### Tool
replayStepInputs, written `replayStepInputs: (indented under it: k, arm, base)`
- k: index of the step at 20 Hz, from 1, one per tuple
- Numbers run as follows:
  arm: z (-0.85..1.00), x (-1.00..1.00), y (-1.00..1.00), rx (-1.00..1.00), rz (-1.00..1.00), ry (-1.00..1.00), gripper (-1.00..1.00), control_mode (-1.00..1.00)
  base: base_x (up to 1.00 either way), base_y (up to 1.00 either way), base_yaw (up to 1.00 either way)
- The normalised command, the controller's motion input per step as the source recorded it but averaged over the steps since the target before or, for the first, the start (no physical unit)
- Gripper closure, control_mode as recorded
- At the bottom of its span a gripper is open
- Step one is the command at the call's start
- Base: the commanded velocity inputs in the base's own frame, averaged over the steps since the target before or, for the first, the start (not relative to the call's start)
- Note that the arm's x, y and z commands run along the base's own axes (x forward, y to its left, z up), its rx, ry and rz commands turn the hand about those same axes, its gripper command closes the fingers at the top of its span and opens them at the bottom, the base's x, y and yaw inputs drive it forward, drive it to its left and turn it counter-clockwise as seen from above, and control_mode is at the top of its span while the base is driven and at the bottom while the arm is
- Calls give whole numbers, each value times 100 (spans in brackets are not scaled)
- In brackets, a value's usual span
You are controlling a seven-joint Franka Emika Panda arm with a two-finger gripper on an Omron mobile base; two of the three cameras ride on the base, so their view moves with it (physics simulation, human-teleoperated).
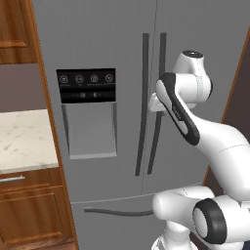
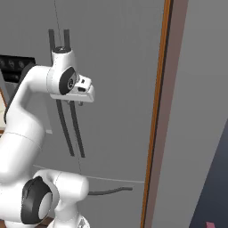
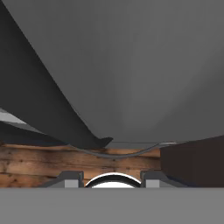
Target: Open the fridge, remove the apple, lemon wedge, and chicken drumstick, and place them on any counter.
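Note:
The grey fridge [image 1: 107, 39] [image 2: 116, 67] stands with both doors shut, its two long dark handles [image 1: 144, 102] side by side at the centre seam. My gripper [image 2: 76, 103] points downward right in front of the right-hand handle [image 2: 75, 129], close to the door. In the hand view the fingertips [image 3: 72, 179] stand apart with nothing between them, and a dark handle [image 3: 43, 100] runs past on the left, outside the jaws. The cream counter [image 1: 22, 139] lies left of the fridge. The apple, lemon wedge and chicken drumstick are out of view.
A black dispenser panel [image 1: 86, 85] with a recess below sits in the left door. The bottom drawer's curved handle [image 1: 117, 212] [image 3: 118, 153] is low down. Brown cabinets [image 1: 29, 210] flank the left; a wooden side panel [image 2: 156, 111] and grey wall [image 2: 200, 89] close the right.

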Motion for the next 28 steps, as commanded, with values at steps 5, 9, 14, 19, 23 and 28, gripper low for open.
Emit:
replayStepInputs:
  k: [5, 9, 14, 19, 23, 28]
  arm:
    - [0, 0, 0, 0, 0, 0, -100, 100]
    - [0, 0, 0, 0, 0, 0, -100, 100]
    - [0, 0, 0, 0, 0, 0, -100, 100]
    - [0, 0, 0, 0, 0, 0, -100, 100]
    - [0, 0, 0, 0, 0, 0, -100, 100]
    - [0, 0, 0, 0, 0, 0, -100, 100]
  base:
    - [-14, 0, 0]
    - [-37, 29, 2]
    - [-37, 41, 0]
    - [-32, 21, 0]
    - [-54, 0, 0]
    - [-50, 0, 0]
